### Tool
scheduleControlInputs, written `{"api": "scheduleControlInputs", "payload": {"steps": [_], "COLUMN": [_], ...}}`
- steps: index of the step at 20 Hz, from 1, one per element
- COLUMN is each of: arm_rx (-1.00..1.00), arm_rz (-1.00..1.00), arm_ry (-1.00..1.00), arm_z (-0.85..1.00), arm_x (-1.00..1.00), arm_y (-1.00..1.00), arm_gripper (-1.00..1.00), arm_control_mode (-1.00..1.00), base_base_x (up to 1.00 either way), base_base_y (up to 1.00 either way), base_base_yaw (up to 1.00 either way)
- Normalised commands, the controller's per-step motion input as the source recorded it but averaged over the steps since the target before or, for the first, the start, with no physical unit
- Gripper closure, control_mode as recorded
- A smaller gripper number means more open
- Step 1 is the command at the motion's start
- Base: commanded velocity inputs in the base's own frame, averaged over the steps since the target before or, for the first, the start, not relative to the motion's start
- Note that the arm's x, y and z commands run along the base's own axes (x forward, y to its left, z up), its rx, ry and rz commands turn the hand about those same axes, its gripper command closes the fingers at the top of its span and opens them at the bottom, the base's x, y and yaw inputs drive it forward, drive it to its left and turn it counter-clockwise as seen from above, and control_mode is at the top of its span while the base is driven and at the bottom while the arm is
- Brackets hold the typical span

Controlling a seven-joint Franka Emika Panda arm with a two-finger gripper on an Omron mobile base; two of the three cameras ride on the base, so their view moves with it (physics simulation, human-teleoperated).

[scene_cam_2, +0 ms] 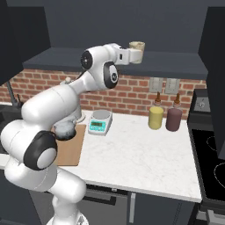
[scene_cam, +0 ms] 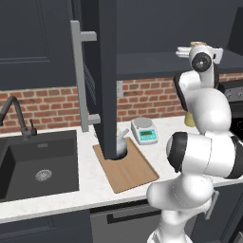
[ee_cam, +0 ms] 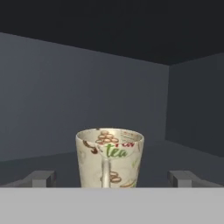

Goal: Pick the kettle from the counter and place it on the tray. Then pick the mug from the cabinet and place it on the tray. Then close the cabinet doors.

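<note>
The mug [ee_cam: 109, 157], cream with a "tea" print and its handle facing me, stands on the cabinet shelf [scene_cam_2: 176, 66]. My gripper [ee_cam: 111, 179] is open, with one fingertip on each side of the mug and clear of it. From the right base view the gripper [scene_cam_2: 135, 56] reaches level to the mug [scene_cam_2: 137, 45]. The pale grey mottled kettle [scene_cam_2: 65, 129] sits on the far end of the wooden tray [scene_cam_2: 72, 149]. In the left base view the kettle [scene_cam: 123, 142] is partly hidden behind the open cabinet door [scene_cam: 107, 71]. That door hangs over the tray [scene_cam: 135, 171].
A white kitchen scale [scene_cam_2: 100, 122] stands just right of the tray. A yellow bottle [scene_cam_2: 155, 116] and a dark red bottle [scene_cam_2: 174, 118] stand by the brick wall. The black sink [scene_cam: 38, 166] lies left, the stove [scene_cam_2: 211, 162] right. The right cabinet door [scene_cam_2: 215, 79] is also open.
</note>
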Motion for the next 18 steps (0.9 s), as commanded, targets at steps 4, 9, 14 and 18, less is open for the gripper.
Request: {"api": "scheduleControlInputs", "payload": {"steps": [4,9,14,18], "arm_rx": [0.00,0.00,0.00,0.00], "arm_rz": [0.00,0.00,0.00,0.00], "arm_ry": [0.00,0.00,0.00,0.00], "arm_z": [0.00,0.00,0.00,0.00], "arm_x": [0.01,0.02,0.08,0.17], "arm_y": [0.22,0.04,0.00,-0.13], "arm_gripper": [-1.00,-1.00,-1.00,-1.00], "arm_control_mode": [-1.00,-1.00,-1.00,-1.00], "base_base_x": [0.00,0.00,0.00,0.00], "base_base_y": [0.00,0.00,0.00,0.00], "base_base_yaw": [0.00,0.00,0.00,0.00]}}
